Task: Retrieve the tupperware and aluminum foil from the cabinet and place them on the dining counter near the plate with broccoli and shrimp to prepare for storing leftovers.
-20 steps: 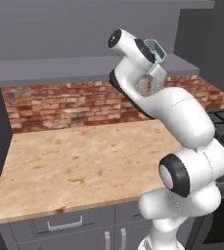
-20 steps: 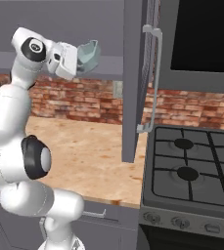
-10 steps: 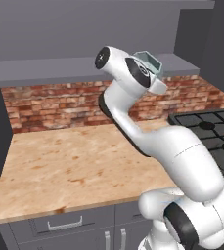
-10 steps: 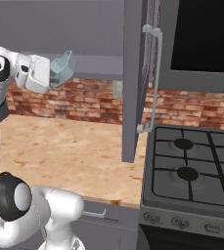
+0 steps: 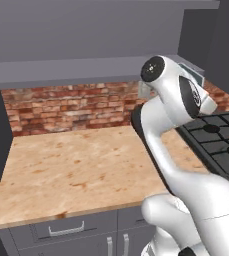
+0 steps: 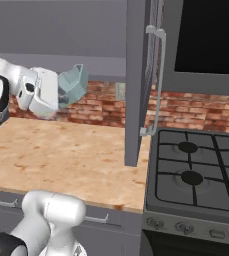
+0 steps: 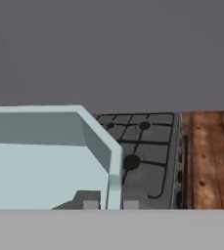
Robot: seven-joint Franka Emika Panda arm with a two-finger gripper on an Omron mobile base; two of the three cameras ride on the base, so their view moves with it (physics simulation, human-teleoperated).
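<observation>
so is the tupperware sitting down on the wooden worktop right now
No, the tupperware is held up in the gripper, well above the wooden worktop.

The tub (image 6: 72, 85) looks smooth matt plastic, the worktop (image 5: 81, 170) flecked wood, the wall (image 5: 66, 107) rough brick

Even, flat rendered light, faint soft shadows, no glare, slightly soft edges.

You are looking at a glossy white, rounded robot arm (image 5: 171, 150) with dark joint discs, a black seam along its forearm, and a boxy white hand (image 6: 42, 94).
</observation>
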